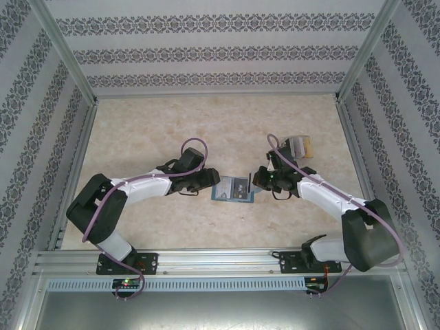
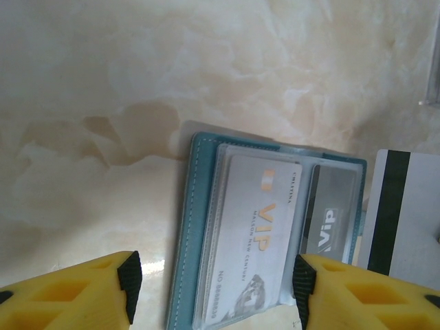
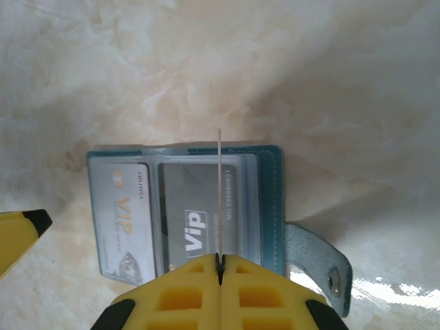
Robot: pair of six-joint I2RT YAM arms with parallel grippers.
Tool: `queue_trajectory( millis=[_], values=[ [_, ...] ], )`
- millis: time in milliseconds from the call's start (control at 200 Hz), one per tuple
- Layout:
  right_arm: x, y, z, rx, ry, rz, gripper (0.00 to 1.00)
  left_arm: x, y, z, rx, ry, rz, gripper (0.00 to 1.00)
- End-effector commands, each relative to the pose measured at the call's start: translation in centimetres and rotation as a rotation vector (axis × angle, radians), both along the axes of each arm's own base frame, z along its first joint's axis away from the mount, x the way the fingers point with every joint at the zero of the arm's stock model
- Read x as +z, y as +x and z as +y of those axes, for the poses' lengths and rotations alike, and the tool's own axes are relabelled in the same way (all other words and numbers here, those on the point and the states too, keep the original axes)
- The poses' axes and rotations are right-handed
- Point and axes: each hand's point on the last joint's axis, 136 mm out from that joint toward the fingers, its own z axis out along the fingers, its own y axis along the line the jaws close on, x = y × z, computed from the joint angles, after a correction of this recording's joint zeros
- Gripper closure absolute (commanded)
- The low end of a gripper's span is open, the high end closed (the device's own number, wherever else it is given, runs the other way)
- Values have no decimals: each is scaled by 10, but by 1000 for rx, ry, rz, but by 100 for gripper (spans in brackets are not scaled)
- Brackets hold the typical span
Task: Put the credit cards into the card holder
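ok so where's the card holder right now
In the top view the card holder lies open at the middle of the table, between the left gripper and the right gripper, which is shut on a card standing edge-on over it.

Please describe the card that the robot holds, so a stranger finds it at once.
An open teal wallet lies in the middle of the table. At its right side the right gripper pinches a white card. Unlike the two VIP cards in the pockets, it shows a black stripe.
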Motion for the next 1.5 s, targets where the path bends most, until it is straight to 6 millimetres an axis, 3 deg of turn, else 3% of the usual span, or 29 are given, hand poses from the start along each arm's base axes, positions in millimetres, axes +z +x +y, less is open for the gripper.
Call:
queue_trajectory(
  millis=[0,365,619,759,899,1189,1499],
  values=[
    [-13,-5,-3,-7,-34,18,100,0,4,-2,3,-24,6,39],
    [-7,-3,-8,30,-79,-25,100,-7,4,-8,-9,-37,29,42],
    [-25,-7,0,63,-70,-1,100,-9,5,-11,-17,-41,39,43],
    [-24,-5,7,57,-13,-13,100,-13,4,-14,-28,-47,55,44],
    [-13,-4,13,53,26,-26,100,-17,2,-15,-29,-56,66,48],
    [30,3,30,73,112,-101,100,-19,3,-22,-40,-80,73,64],
    [36,6,53,110,154,-94,100,-18,0,-31,-49,-110,73,70]
  ],
)
